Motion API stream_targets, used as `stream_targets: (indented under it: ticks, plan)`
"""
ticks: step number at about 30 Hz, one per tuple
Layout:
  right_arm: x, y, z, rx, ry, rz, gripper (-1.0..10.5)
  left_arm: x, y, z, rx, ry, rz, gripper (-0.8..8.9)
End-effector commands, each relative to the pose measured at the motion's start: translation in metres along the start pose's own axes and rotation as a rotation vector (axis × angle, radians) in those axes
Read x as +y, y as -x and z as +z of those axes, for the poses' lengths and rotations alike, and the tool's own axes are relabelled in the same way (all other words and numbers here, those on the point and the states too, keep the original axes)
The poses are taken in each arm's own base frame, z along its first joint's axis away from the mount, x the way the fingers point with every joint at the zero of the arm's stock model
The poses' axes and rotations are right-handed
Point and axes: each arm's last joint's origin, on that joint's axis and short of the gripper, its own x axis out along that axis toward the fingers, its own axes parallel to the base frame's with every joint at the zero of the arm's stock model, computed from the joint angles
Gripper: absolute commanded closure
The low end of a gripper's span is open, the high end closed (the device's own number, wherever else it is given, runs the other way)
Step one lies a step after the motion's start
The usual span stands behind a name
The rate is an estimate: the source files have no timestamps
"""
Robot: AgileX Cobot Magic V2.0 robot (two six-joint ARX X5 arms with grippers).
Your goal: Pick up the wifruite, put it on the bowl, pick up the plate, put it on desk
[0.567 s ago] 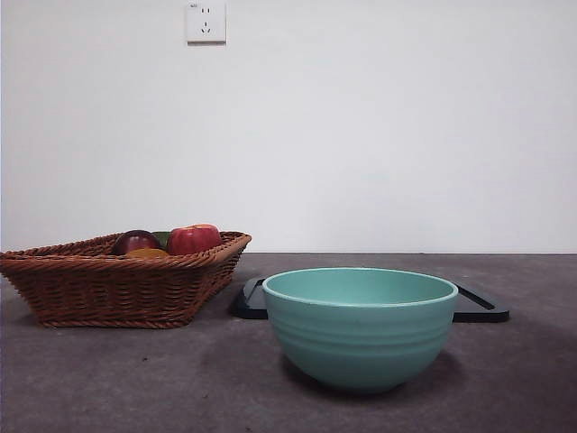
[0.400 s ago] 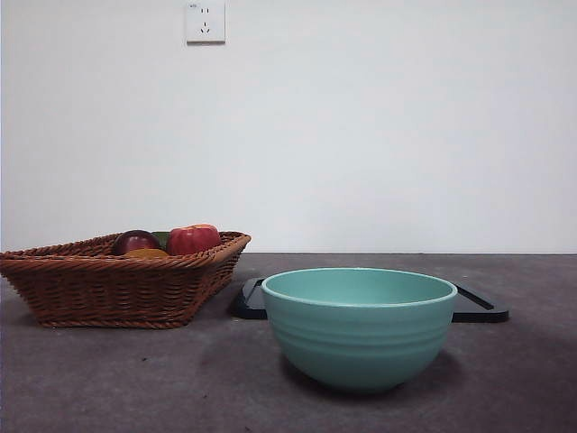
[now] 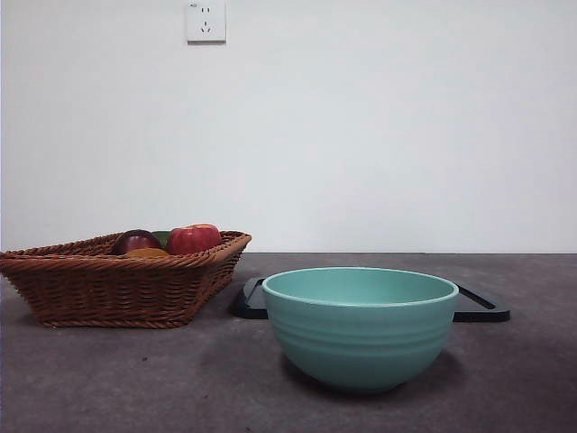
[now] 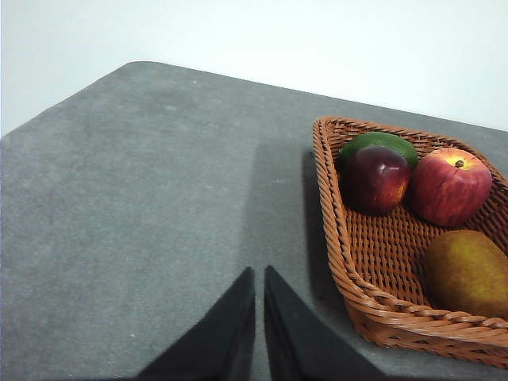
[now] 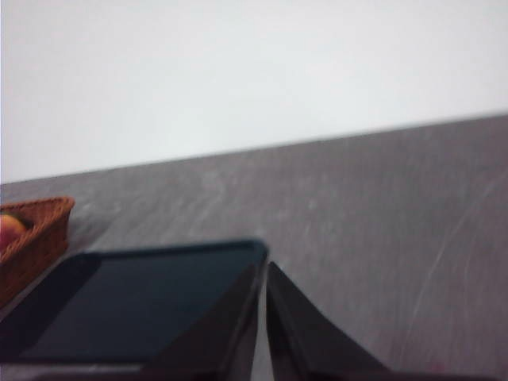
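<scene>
above the desk (image 4: pixel 143 206), both closed end effectors (image 4: pixel 259 274) hover.

No readable text, brand, label or number shows anywhere. The wall socket (image 3: pixel 206 21) carries a tiny mark at its upper corner, too small to read; the bowl (image 3: pixel 361 329), basket (image 3: pixel 117 289) and fruit are unmarked.
</scene>
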Motion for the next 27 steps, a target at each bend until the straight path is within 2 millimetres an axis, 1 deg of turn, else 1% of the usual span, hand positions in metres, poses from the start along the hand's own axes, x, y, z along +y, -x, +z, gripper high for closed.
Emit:
stream_targets:
  ticks: [1, 4, 7, 9, 13, 16, 21, 24, 27]
  plan:
    - [-0.001, 0.0, -0.004, 0.034, -0.11, -0.012, 9.4, 0.0, 0.0, -0.003, 0.019, 0.045, -0.005, 7.97]
    - [-0.001, 0.0, -0.002, 0.023, -0.154, -0.012, 9.4, -0.002, 0.002, 0.004, -0.001, 0.068, -0.019, 7.97]
    - [0.001, 0.001, 0.004, 0.005, -0.198, -0.012, 9.4, -0.005, 0.005, 0.014, -0.027, 0.162, -0.036, 7.97]
    - [0.003, 0.002, 0.011, -0.004, -0.227, -0.021, 9.4, -0.007, 0.008, 0.022, -0.043, 0.216, -0.049, 7.97]
    - [0.008, 0.002, 0.031, -0.012, -0.25, -0.026, 9.4, -0.012, 0.013, 0.043, -0.071, 0.223, -0.069, 7.97]
    - [0.012, 0.001, 0.049, 0.0, -0.252, -0.03, 9.4, -0.015, 0.015, 0.062, -0.076, 0.224, -0.074, 7.97]
    - [0.021, -0.004, 0.079, 0.093, -0.269, -0.009, 9.4, -0.023, 0.016, 0.099, -0.036, 0.22, -0.086, 7.97]
    - [0.027, -0.01, 0.095, 0.178, -0.274, 0.025, 9.4, -0.029, 0.013, 0.122, 0.002, 0.214, -0.12, 7.97]
    - [0.033, -0.018, 0.113, 0.263, -0.26, 0.063, 9.4, -0.035, 0.004, 0.142, 0.065, 0.198, -0.153, 7.97]
